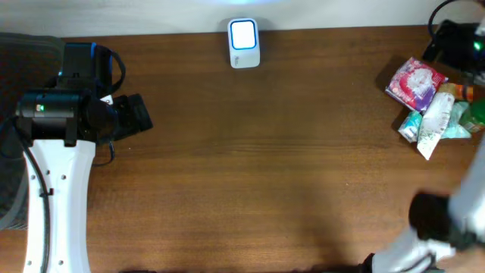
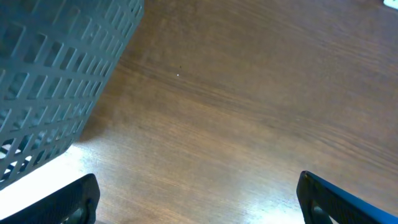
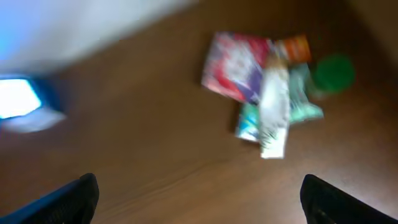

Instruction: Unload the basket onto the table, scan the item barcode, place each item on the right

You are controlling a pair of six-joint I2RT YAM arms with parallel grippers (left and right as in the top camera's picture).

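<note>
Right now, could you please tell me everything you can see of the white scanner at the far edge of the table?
The scanner is a small white box with rounded corners, plastic by its look. Its face is a bright square panel, lit white with a blue rim, so it seems switched on. It sits at the middle of the far edge of the brown wooden table, alone, with only the table touching it. The right wrist view shows it only as a blur.
</note>
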